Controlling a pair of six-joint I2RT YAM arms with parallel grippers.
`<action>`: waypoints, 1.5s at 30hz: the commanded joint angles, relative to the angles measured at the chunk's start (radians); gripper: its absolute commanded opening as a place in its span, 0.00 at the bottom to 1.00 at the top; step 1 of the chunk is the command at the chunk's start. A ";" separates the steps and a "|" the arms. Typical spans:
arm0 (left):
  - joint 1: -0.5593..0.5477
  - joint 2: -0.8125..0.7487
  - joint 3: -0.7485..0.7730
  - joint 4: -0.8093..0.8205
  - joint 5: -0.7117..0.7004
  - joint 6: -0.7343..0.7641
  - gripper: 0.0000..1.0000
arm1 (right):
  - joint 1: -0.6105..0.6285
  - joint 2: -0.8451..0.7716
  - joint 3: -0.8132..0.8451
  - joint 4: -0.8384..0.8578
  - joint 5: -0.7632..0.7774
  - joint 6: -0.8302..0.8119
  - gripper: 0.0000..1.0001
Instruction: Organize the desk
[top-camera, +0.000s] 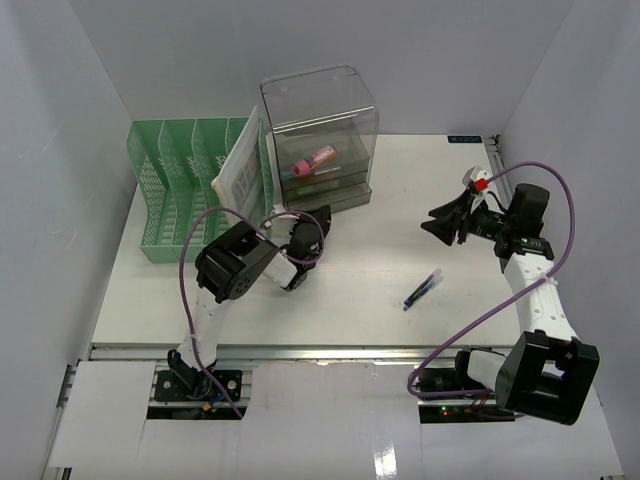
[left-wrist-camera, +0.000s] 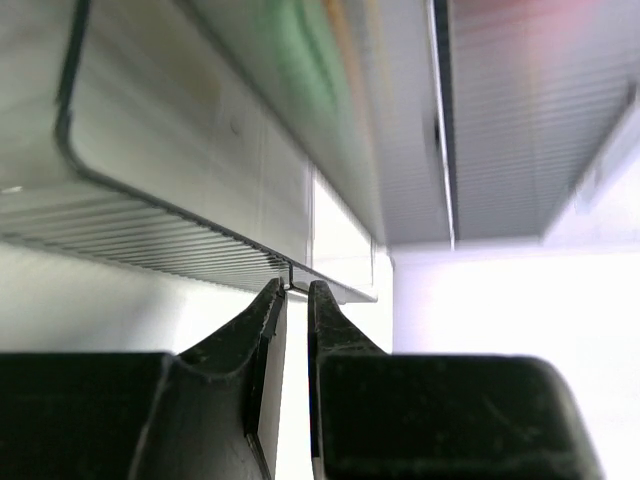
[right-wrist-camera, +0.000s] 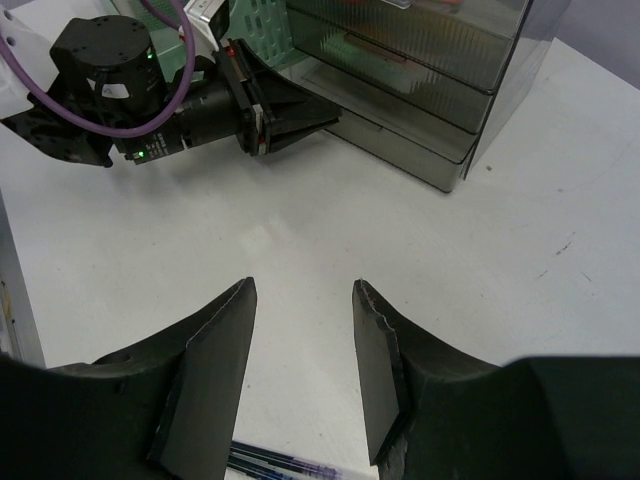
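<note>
White table (top-camera: 380, 255) spans the walled cell; clear drawer box (top-camera: 320, 110) stands at its back. Left gripper (left-wrist-camera: 293, 292) is pinched onto the drawer lip (left-wrist-camera: 250, 262), probably to pull it. Right gripper (right-wrist-camera: 303, 300) is half open and empty, poised over the pens (top-camera: 421, 290).

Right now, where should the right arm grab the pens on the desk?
Mid-barrel, from straight above, right gripper turned to close across the barrels. The pens lie flat and diagonal on the desk, side by side.
</note>
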 joint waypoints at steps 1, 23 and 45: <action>-0.074 -0.088 -0.071 0.011 0.009 0.028 0.00 | -0.004 0.003 -0.006 0.034 -0.033 -0.001 0.50; -0.103 -0.397 -0.101 -0.389 0.184 0.153 0.86 | 0.094 0.124 0.177 -1.166 -0.024 -1.565 0.95; -0.112 -1.226 -0.119 -1.224 0.536 1.127 0.85 | 0.300 0.293 0.255 -1.040 0.756 -1.693 0.50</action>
